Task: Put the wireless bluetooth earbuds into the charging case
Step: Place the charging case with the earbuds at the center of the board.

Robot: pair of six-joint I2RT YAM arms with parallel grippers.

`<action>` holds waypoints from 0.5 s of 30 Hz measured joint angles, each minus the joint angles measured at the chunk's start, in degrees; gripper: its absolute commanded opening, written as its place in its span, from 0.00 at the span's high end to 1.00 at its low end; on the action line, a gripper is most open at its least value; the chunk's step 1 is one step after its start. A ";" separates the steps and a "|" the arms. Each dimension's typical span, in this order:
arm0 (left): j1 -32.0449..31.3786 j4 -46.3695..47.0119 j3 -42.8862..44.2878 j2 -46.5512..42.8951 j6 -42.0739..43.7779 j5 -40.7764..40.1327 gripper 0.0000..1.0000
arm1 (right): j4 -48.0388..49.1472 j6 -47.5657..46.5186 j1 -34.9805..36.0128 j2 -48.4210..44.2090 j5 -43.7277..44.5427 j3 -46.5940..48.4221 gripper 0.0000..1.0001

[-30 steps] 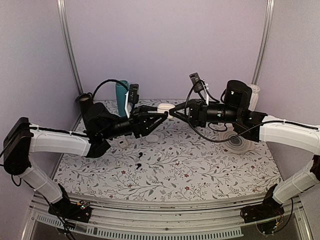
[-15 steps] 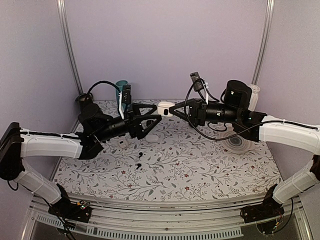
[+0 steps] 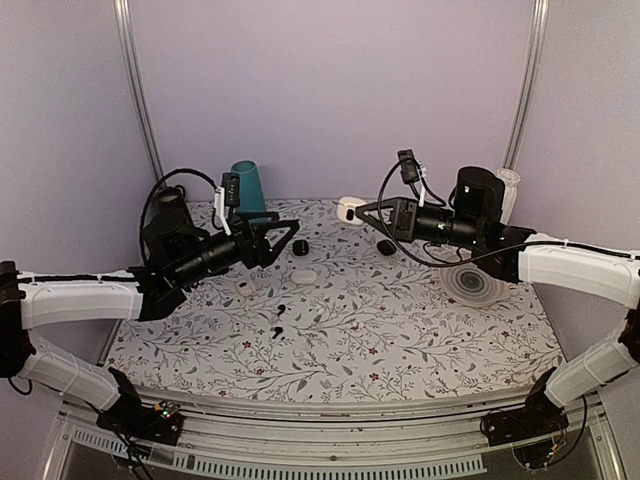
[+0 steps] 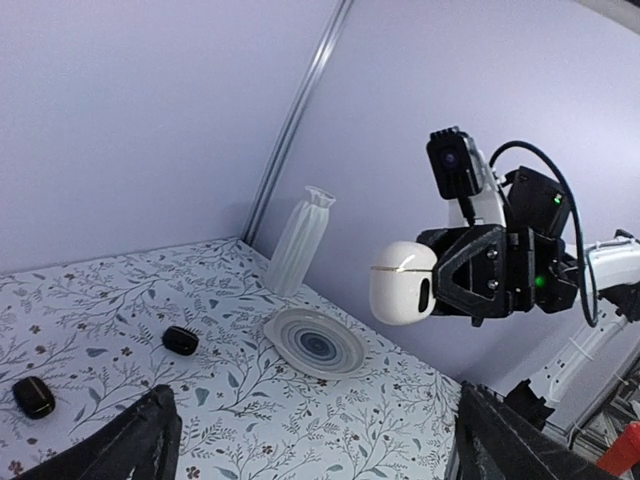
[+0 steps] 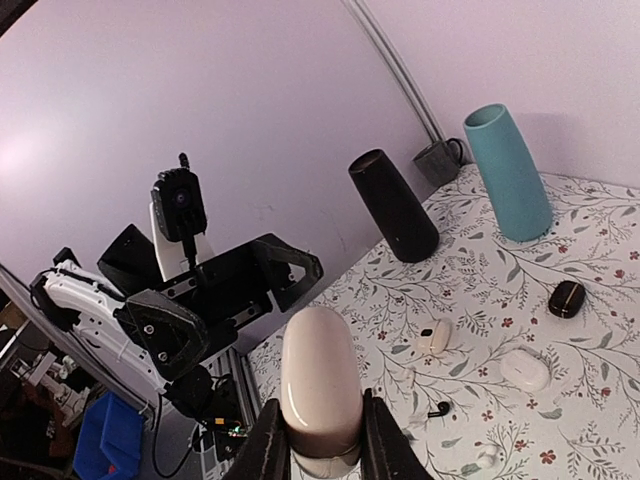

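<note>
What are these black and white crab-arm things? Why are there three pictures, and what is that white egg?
They are two robot arms bolted to a table with a flowery cover. Each arm ends in a gripper, a pincer with two fingers. One picture looks down from a camera above. The other two come from small cameras on the wrists, so each arm sees the other.

The "egg" is the white charging case for earbuds. The right gripper pinches it up in the air. The left gripper is wide open and holds nothing.

On the table lie two black pebble cases, small dark earbuds, a small white case and a ringed plate. At the back stand a teal vase, a black vase and a white vase.
</note>
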 measured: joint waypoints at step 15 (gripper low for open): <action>2.62 -18.84 3.10 -3.61 -2.38 -16.33 0.04 | -2.89 7.63 -4.90 6.14 15.34 -1.88 0.97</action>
